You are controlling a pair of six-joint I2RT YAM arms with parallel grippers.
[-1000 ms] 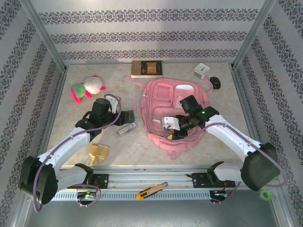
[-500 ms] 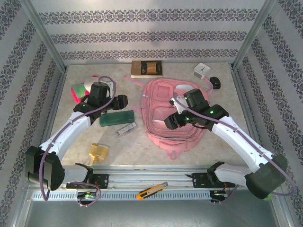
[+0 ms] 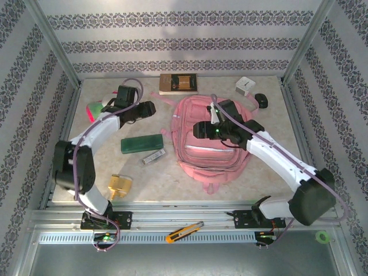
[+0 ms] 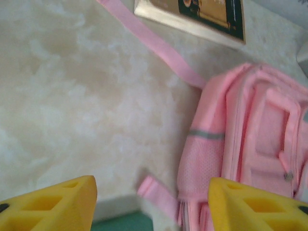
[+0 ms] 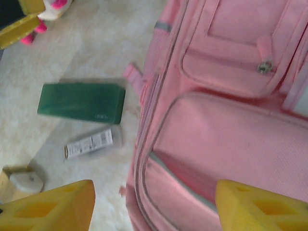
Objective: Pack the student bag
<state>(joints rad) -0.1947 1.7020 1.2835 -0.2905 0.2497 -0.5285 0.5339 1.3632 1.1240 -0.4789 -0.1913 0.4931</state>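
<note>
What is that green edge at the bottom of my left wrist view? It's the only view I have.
Observer: A green case, lying flat to the left of the student bag and apart from it.
Operator: Anything beside it?
Observer: A small clear labelled packet lies close by, just below the case in the top view.
Operator: And the right gripper?
Observer: The right gripper hangs open over the student bag, holding nothing.
</note>
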